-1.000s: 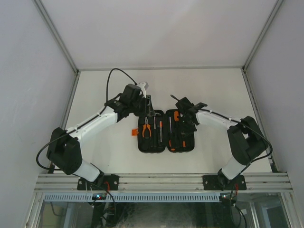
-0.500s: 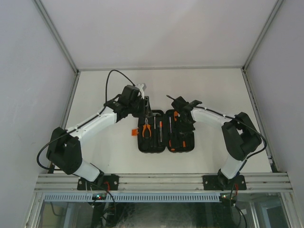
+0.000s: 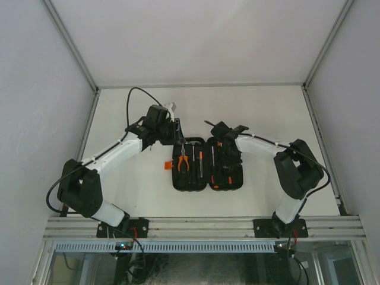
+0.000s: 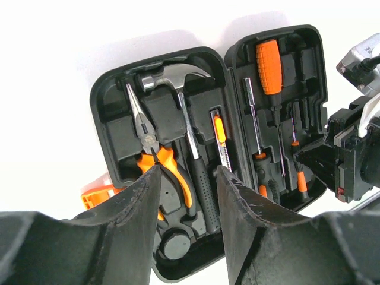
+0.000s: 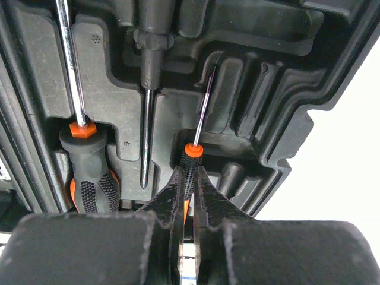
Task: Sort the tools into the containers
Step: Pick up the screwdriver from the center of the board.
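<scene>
**White bench, case open: right pincer on the thin driver**

White walls enclose a white table (image 3: 267, 113). The black tool case (image 3: 178, 185) lies open flat, midway between the left and right edges and nearer the near edge than the far one.

- Left half of the case: orange-handled pliers (image 4: 145, 133) and hammer (image 4: 178, 77), both seated in their slots.
- Right half: large screwdriver (image 5: 89, 172) and a black-handled one (image 5: 148, 119), both bedded.
- Right gripper (image 5: 189, 196): fingers pinched together on the knurled black handle of the thin screwdriver (image 5: 205, 107), just behind its orange collar. The shaft lies along a moulded groove near the case's right rim.
- Left gripper (image 4: 187, 172): fingers apart with nothing between them, hovering over the case's far left corner, by the pliers' tips.

Handling, as judged: the thin driver looks very light, with a stiff but slender shaft. The bare steel would likely slip or pivot in a pinch, while the knurling gives purchase, so the handle is the place to hold. The slot looks a close fit, and pressing should go through the handle, not the shaft tip.
</scene>
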